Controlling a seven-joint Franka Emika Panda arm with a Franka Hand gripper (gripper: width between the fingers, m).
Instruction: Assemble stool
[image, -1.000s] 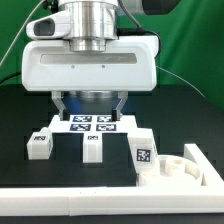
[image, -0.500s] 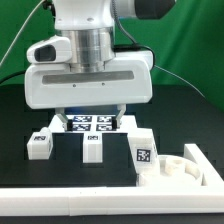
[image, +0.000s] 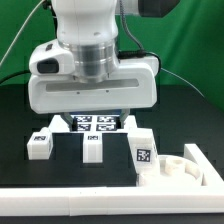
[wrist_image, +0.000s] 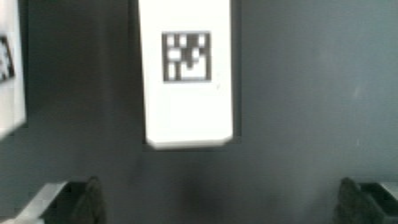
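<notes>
Three small white blocky legs with marker tags stand on the black table: one (image: 40, 144) at the exterior view's left, one (image: 92, 146) in the middle, one (image: 143, 151) toward the right. The round seat disc (image: 186, 168) lies at the right front. My gripper (image: 94, 116) hangs over the table behind the legs, open and holding nothing. In the wrist view a long white leg (wrist_image: 189, 90) with its tag lies ahead of my gripper (wrist_image: 222, 205). The dark fingertips (wrist_image: 71, 202) stand wide apart, with only bare table between them.
The marker board (image: 93, 124) lies flat behind the legs, partly under the hand. A long white border rail (image: 70, 205) runs along the front edge. In the wrist view a white tagged piece (wrist_image: 9, 80) shows at the edge. A green backdrop stands behind.
The hand has come down a little and shifted slightly toward the exterior view's right, turning somewhat. The jaws stay wide open; no part has moved.
</notes>
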